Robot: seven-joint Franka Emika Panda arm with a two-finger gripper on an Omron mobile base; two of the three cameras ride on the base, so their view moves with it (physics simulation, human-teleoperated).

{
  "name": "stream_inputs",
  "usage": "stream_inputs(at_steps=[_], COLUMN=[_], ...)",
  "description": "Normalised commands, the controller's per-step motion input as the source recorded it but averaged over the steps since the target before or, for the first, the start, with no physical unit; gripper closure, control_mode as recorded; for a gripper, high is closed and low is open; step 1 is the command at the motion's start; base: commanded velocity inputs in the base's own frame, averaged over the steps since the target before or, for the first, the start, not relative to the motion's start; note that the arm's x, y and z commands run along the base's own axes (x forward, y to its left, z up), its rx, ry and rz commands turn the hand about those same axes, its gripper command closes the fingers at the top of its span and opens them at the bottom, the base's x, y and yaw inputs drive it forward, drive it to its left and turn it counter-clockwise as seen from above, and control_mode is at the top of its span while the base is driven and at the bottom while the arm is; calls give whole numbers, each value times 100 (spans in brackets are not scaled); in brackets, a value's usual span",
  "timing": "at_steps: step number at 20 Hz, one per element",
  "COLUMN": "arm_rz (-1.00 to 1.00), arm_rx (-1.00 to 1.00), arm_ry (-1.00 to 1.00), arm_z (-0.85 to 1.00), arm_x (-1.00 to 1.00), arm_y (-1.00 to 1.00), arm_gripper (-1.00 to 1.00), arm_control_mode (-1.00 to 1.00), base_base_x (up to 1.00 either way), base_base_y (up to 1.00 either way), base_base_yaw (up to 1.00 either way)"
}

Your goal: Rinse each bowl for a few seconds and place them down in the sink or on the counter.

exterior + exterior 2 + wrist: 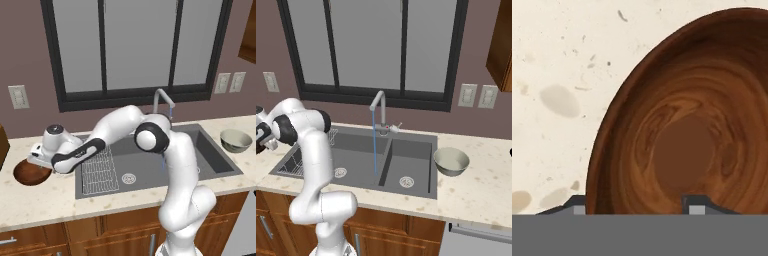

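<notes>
With the arm swung far to its left, the gripper point(634, 206) stands low over the wooden bowl point(31, 173), which sits on the counter point(45, 200) just left of the sink point(150, 165). In the hand view one fingertip point(576, 205) lies outside the bowl's wall and the other inside it, so the jaws straddle the rim; whether they are pressing on the rim cannot be told. The hand body covers the right part of this bowl in the left base view.

The grey-green bowl point(451, 161) stands upright on the counter just right of the sink, well apart from the gripper. A wire rack point(99, 172) lies in the sink's left basin, beside the arm's forearm. The faucet point(378, 107) rises behind the divider between the basins, and a thin stream of water point(374, 142) falls from its spout into the sink. Behind the counter are a dark-framed window point(368, 50) and wall outlets point(476, 96). The arm's upper links stand in front of the sink's middle in the left base view.
</notes>
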Motion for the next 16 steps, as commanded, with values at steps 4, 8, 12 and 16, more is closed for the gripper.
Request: stream_inputs(at_steps=[4, 8, 12, 16], arm_rz=[-1, -1, -9, -16], arm_rx=[0, 0, 0, 0], arm_ry=[3, 0, 0, 0], arm_z=[-15, -5, 0, 11], arm_x=[6, 0, -6, -14], arm_y=[0, 0, -3, -16], arm_gripper=[100, 100, 100, 100], arm_control_mode=[-100, -100, -100, -100], base_base_x=[0, 0, 0, 0], base_base_y=[0, 0, 0, 0], base_base_yaw=[0, 0, 0, 0])
